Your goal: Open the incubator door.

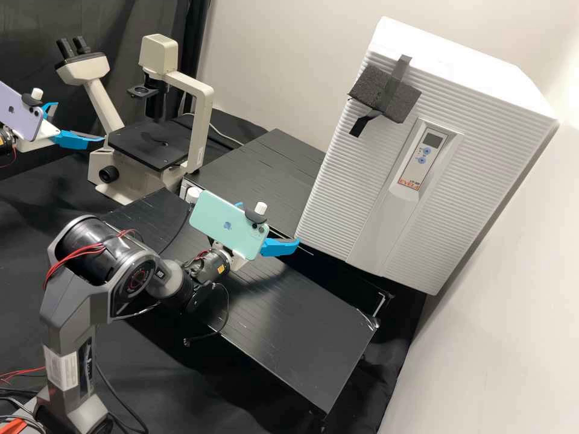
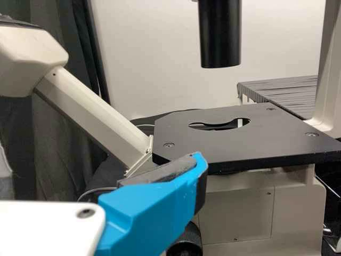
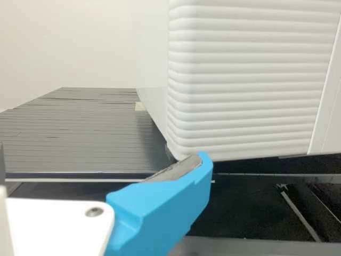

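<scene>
The white incubator (image 1: 476,69) stands at the right, its ribbed front door (image 1: 338,181) looking flush with the body. A dark foam pad (image 1: 392,90) is taped across the door's upper left edge. Just off the door's lower left corner is my right gripper (image 1: 269,223), open, partly behind its green phone. In the right wrist view, one finger of the right gripper (image 3: 102,158) overlaps the bottom corner of the door (image 3: 250,80); whether they touch, I cannot tell. My left gripper (image 1: 79,122) is open beside the microscope, far from the incubator; the left gripper (image 2: 104,157) faces the microscope stage.
A cream microscope (image 1: 196,120) with a black stage (image 1: 151,144) stands at the back left. Black slatted bench tops (image 1: 289,325) lie under the right arm and beside the incubator, with a dark gap between them. Cables hang by the right arm.
</scene>
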### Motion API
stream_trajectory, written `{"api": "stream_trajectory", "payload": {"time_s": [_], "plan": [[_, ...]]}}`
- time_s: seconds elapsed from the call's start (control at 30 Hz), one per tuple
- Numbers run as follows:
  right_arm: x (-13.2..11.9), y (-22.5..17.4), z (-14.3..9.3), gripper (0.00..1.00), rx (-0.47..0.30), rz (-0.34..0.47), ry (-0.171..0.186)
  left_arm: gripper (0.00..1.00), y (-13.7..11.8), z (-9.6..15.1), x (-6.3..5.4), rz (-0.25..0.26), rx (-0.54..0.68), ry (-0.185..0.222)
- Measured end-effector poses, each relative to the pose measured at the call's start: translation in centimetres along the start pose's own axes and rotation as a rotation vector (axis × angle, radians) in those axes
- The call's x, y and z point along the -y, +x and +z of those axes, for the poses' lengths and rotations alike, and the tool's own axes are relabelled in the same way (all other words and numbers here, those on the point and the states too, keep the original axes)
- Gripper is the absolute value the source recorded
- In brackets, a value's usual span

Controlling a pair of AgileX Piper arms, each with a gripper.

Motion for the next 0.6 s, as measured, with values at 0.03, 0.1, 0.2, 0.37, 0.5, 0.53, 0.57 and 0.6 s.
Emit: {"api": "stream_trajectory", "payload": {"time_s": [0.03,0.1,0.2,0.37,0.5,0.53,0.57,0.6], "plan": [[0.0,0.0,0.0,1.0,0.0,0.0,0.0,1.0,0.0,0.0,0.0,0.0,0.0,0.0],[0.0,0.0,0.0,1.0,0.0,0.0,0.0,1.0,0.0,0.0,0.0,0.0,0.0,0.0],[-0.6,-0.2,0.0,1.0,-0.004,0.012,-0.006,1.0,0.0,0.0,0.0,0.0,0.0,0.0],[-3.6,-1.3,-0.5,1.0,-0.034,0.105,0.024,1.0,0.0,0.0,0.0,0.0,0.0,0.0],[-5.8,-1.5,-1.2,1.0,-0.064,0.181,0.058,1.0,0.0,0.0,0.0,0.0,0.0,0.0],[-6.1,-1.4,-1.4,1.0,-0.075,0.191,0.057,1.0,0.0,0.0,0.0,0.0,0.0,0.0],[-6.9,-1.1,-1.8,1.0,-0.086,0.213,0.058,1.0,0.0,0.0,0.0,0.0,0.0,0.0],[-7.2,-1.0,-2.0,1.0,-0.095,0.222,0.057,1.0,0.0,0.0,0.0,0.0,0.0,0.0]]}}
